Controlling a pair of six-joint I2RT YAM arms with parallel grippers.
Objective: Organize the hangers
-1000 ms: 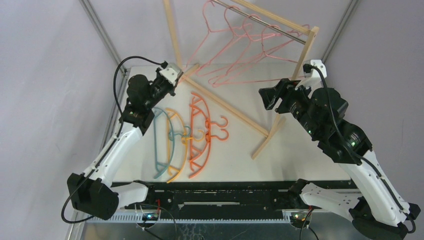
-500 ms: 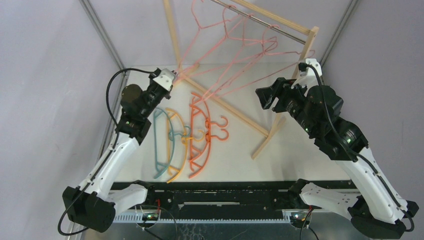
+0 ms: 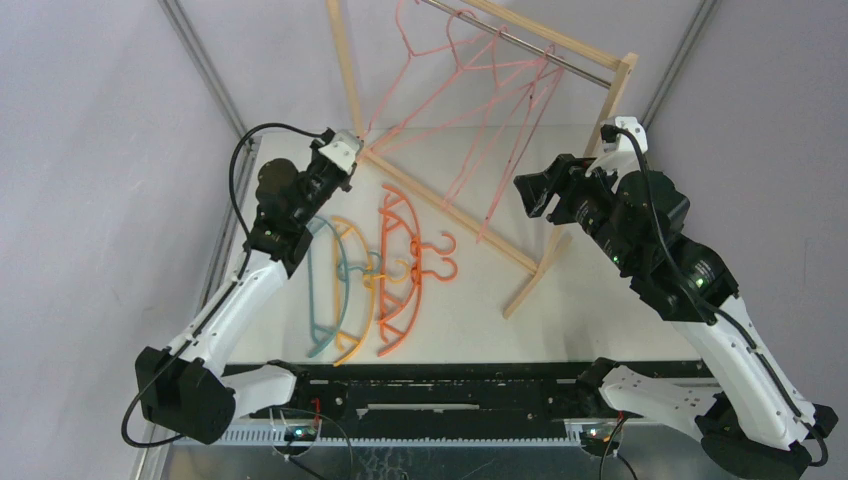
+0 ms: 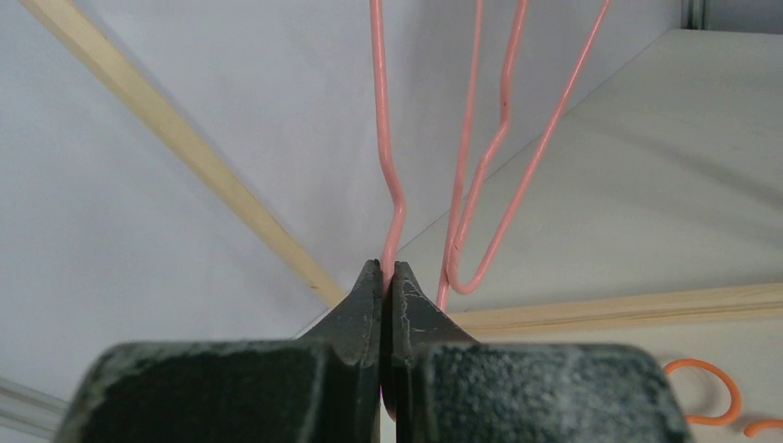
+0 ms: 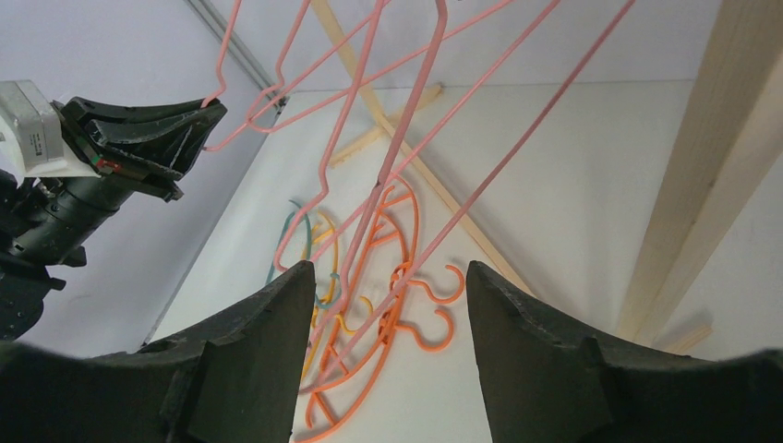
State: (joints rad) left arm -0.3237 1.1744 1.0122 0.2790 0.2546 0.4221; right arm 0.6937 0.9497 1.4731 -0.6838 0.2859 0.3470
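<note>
White table [image 3: 600, 300], left gripper [image 4: 388, 277] clamped on pink wire hanger [image 4: 388, 138]; right gripper [image 5: 388, 305] spread, empty

Two white-shelled arms with black joint housings, small green lights on the housings, black cables looping to white camera blocks at each wrist, left gripper [image 4: 388, 277] and right gripper [image 5: 388, 286] with matte black, grainy tapered fingers

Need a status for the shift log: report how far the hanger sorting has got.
Done: several pink wire hangers hang on the rack's rod. In hand: the left gripper is shut on one pink hanger's corner; the right gripper is open, holding nothing. Left: the teal, yellow and orange hangers lie on the table.
</note>
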